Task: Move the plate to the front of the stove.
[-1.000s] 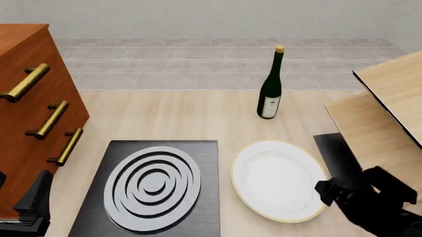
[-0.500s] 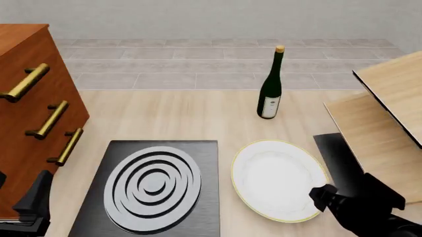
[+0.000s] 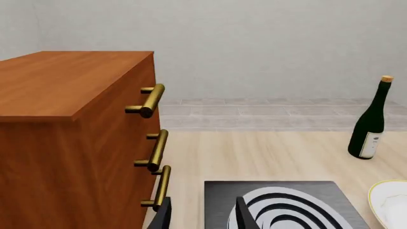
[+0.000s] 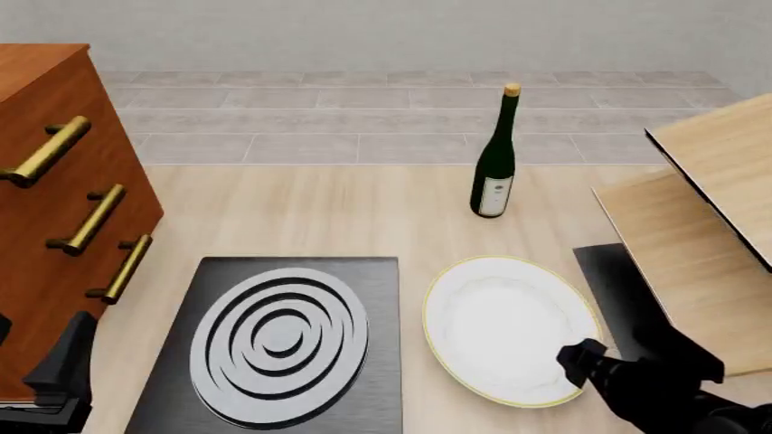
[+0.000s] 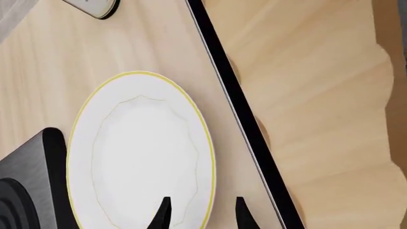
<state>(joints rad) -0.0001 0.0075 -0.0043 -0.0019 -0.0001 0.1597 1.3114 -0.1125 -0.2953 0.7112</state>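
The white, gold-rimmed plate lies flat on the table just right of the stove, a black slab with a ringed silver burner. My right gripper hovers open at the plate's near right edge. In the right wrist view the right gripper straddles the rim of the plate, one finger over the plate and one outside it. My left gripper rests open at the near left, beside the stove; in the left wrist view the left gripper has nothing between its fingers, and the stove and the plate's edge show.
A wooden cabinet with brass handles stands on the left. A dark wine bottle stands behind the plate. At the right, tilted wooden boards lie over a plain black mat, close to the plate.
My right gripper has moved left and nearer, closing in on the plate's near right rim. The plate, stove and left gripper have stayed put.
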